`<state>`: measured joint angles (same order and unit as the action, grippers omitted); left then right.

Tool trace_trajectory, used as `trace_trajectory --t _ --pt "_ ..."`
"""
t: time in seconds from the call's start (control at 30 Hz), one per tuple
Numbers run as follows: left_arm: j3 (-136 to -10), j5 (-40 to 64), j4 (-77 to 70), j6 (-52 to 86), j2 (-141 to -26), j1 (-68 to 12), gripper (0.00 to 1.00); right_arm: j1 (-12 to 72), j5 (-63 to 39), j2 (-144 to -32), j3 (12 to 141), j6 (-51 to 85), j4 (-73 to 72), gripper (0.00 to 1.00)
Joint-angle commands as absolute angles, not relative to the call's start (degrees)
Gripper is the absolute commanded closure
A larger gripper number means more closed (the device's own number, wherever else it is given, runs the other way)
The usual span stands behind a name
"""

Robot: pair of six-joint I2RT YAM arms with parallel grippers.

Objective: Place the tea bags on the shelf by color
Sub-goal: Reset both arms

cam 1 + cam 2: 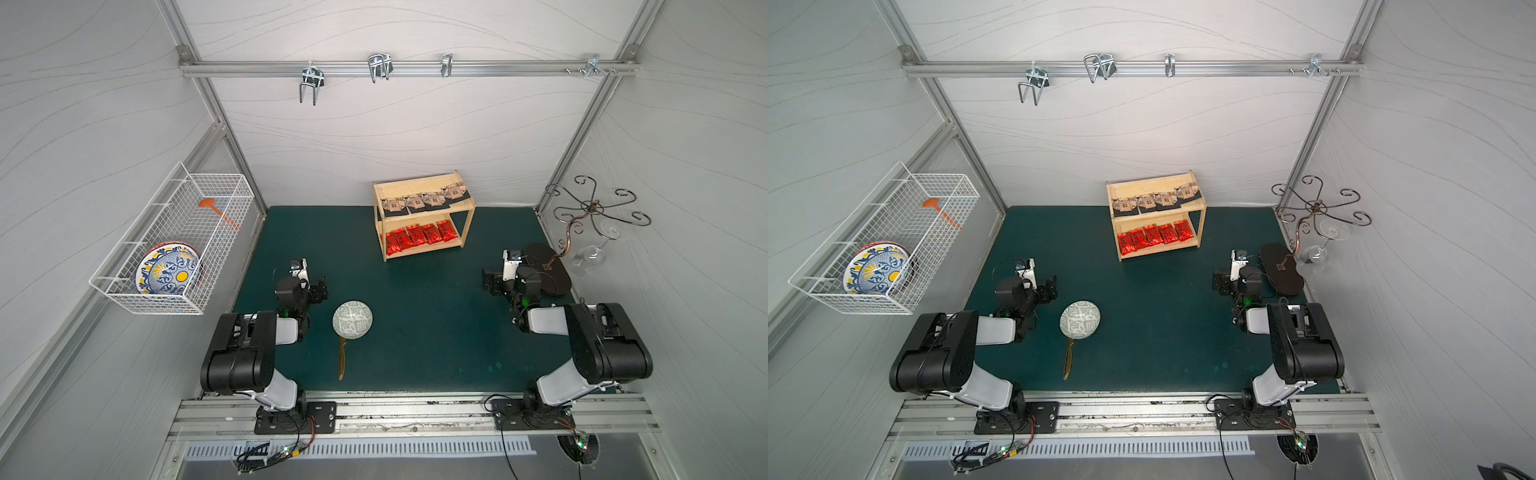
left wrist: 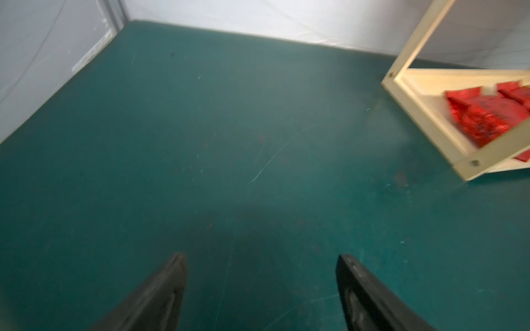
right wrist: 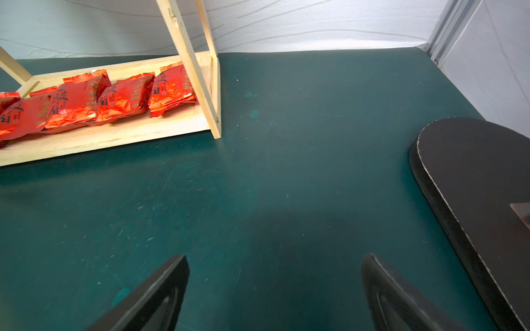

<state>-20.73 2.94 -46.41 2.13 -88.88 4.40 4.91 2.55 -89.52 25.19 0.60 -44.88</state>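
Since every tea bag you can see already lies on the shelf (image 1: 399, 189), one colour to a tier, there looks to be nothing left for you to carry. The four beige bags (image 1: 1156, 200) sit in an overlapping row on the top tray, where the raised edge should stop them sliding off. The five red bags (image 1: 1154, 236) lie side by side on the lower tier, leaning slightly on one another. That split is what the task asks, so I judge the sorting done, as far as these views tell: no bag shows on the mat (image 1: 415, 332).

Your left gripper (image 2: 261, 258) hangs over bare mat, well apart from the shelf, its fingers spread with nothing between them. Your right gripper (image 3: 278, 258) is likewise spread and empty, over bare mat between the shelf and the dark stand base (image 3: 473, 186). Both arms sit folded near their mounts, which reads as a rest pose. It leaves the shelf's open front free and holds the left arm off the bowl (image 1: 352, 319) and spoon (image 1: 341, 357) near it.

If you move at all, mind the right arm: the stand base lies near it, and a glass (image 1: 588, 255) hangs from the stand (image 1: 590, 205). The foil bags look slippery and loosely laid, so a nudge to the shelf could shift the rows.
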Motion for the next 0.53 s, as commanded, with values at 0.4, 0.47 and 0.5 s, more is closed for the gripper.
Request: trace_trajectory --t 0.4,0.47,0.5 --pt "-25.86 -2.99 -45.53 2.57 -89.82 2.63 0.01 4.53 -1.79 -91.08 27.51 -0.78 -42.47 0.01" --pt "-25.59 -2.99 -45.77 2.55 -89.65 2.64 0.01 4.26 -2.15 -90.31 26.90 -0.77 -42.81 0.01" --pt "-25.45 -2.99 -45.79 2.52 -89.49 2.63 0.01 4.31 -2.11 -90.14 26.50 -0.79 -43.44 0.01"
